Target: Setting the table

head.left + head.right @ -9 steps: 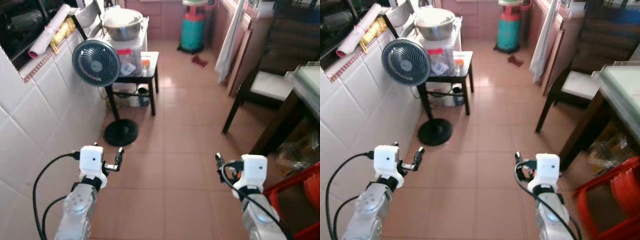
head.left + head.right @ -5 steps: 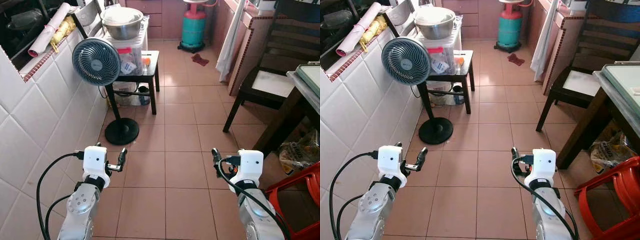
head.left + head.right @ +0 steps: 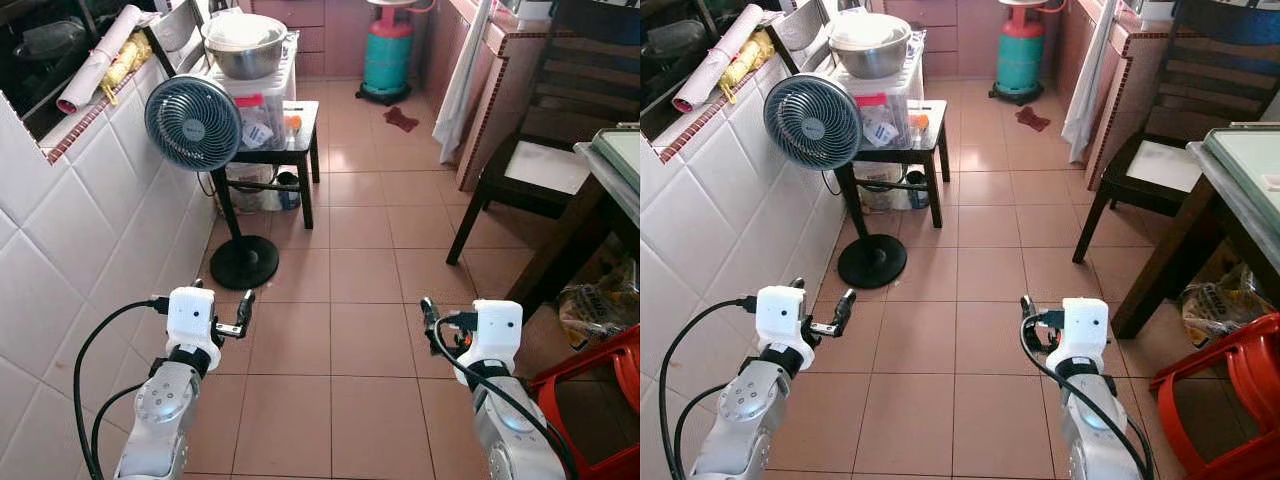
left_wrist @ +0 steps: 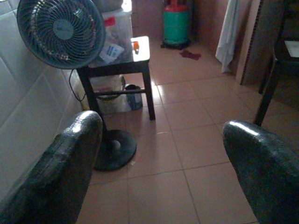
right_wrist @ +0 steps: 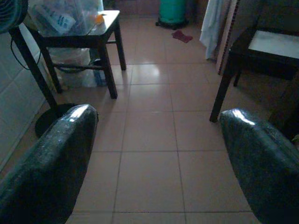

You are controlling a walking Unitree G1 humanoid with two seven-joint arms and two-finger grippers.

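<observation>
Robot is walking in transit, left gripper (image 4: pixel 159 163) and right gripper (image 5: pixel 156 158) both spread wide and carrying nothing, dining table (image 3: pixel 1240 165) lying ahead-right of the right gripper, so probably turning right while skirting the dark chair (image 3: pixel 1150 160).

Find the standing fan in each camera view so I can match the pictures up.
Left eye view: fan upper left, by the tiled wall.
Right eye view: fan upper left, same spot.
Left wrist view: fan head at top left.
Right wrist view: a sliver of the head at the top left corner.
Shared landmark: green gas cylinder.
</observation>
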